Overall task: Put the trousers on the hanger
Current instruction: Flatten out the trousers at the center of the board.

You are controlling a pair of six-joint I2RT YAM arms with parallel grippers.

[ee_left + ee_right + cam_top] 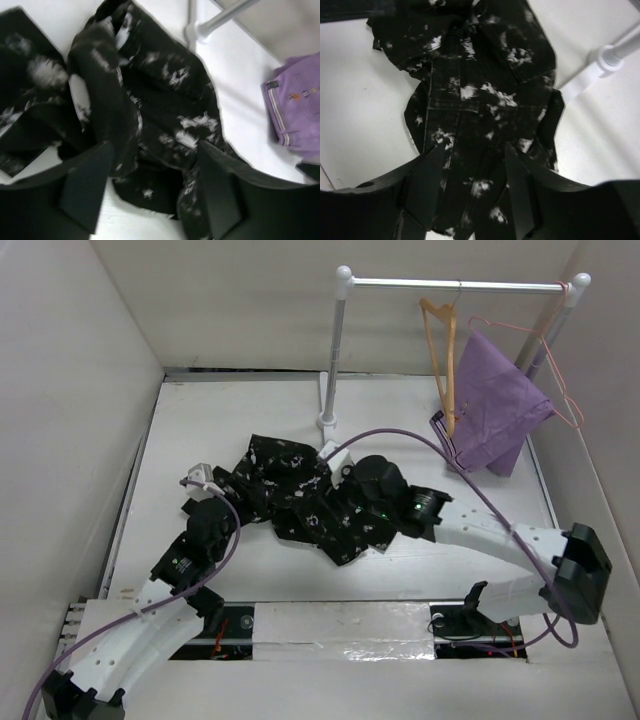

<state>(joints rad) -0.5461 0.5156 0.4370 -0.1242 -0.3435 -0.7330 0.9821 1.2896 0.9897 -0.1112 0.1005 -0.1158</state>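
The trousers [310, 502] lie in a crumpled heap on the worktop [200, 410], about midway across, folded over themselves so that I cannot tell leg from waist with any confidence. My left pincer [152, 150] hangs over the left end of the heap with its fingers spread and speckled cloth showing in the gap between them. My right pincer [474, 150] is over the right end, likewise spread, and I see no fold pinched in either one. The hanger [438, 352] is well apart from all this, hooked on the rail [450, 283] at the back right, just beside the purple cloth [495, 410]. I judge the trousers soft and limp: they will sag and trail from wherever I lift them, and a single pinch would likely bring up only one layer while the rest drags. The stitched seams and the pocket edge in my right wrist view suggest a fairly sturdy weave, not slippery and in no way fragile, but with some weight once it hangs free. I would take hold at a thick edge, such as a seam or the waistband if I can find it, one pincer at each end, so that the cloth spreads into a length fit to drape over the crossbar.
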